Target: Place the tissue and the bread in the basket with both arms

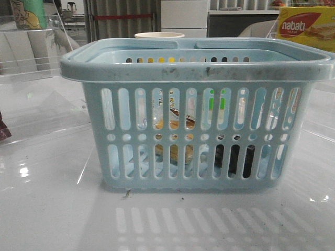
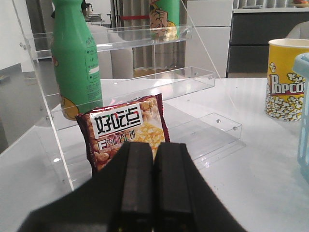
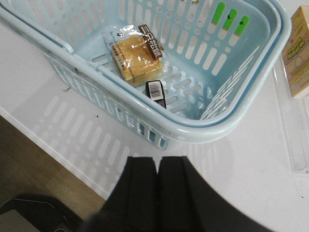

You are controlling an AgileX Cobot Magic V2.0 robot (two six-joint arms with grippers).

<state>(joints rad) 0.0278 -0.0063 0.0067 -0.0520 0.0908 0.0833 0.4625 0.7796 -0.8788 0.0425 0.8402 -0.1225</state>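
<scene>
Both pincers, left [image 2: 153,193] and right [image 3: 157,193], are pressed together, empty. Basket [image 1: 196,70] slots half hide bread [image 3: 136,59] and tissue [image 3: 157,93].

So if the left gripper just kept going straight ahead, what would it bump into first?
Most likely the snack bag standing right ahead of the shut left gripper, in front of the clear shelf rack; the gap between them is hard to judge.

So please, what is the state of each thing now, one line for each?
Light blue plastic basket: upright, holding both items.
Golden bread in clear wrapper: lying inside the basket.
Small black tissue pack: inside, beside the bread.
Left gripper: shut, empty.
Right gripper: shut, empty.
</scene>
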